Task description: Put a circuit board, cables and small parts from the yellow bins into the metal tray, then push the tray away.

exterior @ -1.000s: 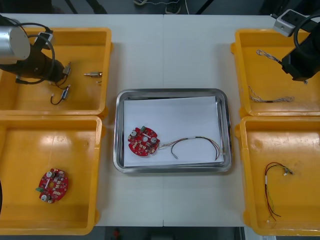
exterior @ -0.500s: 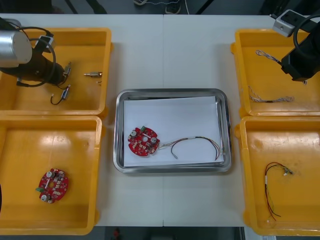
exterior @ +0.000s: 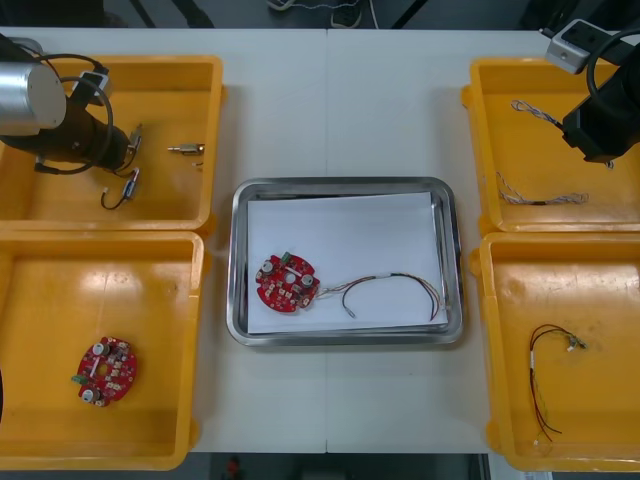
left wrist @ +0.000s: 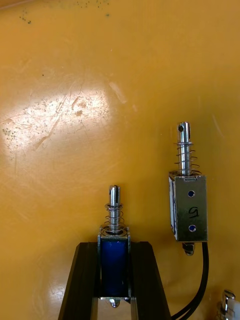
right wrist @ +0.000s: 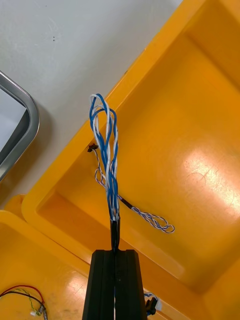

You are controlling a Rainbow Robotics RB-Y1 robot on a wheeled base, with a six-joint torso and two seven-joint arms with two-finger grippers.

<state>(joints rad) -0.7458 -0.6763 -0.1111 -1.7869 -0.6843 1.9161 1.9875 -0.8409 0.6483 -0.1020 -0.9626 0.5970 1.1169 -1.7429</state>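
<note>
We are looking down on a light table (exterior: 330, 110). Down the frame's left side, an upper-left bin (exterior: 170, 100) and a lower-left bin (exterior: 150, 300) are sitting edge to edge on it. Down the right side, an upper-right bin (exterior: 530, 155) and a lower-right bin (exterior: 600, 290) are doing the same. A tray (exterior: 340, 184) is lying at the centre between the two pairs, close beside them, with bare tabletop showing above and below it.

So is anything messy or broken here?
No, nothing stands out. The circuit board and a cable lie inside the metal tray. The left claw grips a small metal part in the far left bin, the right claw a twisted blue and white cable above the far right bin.
</note>
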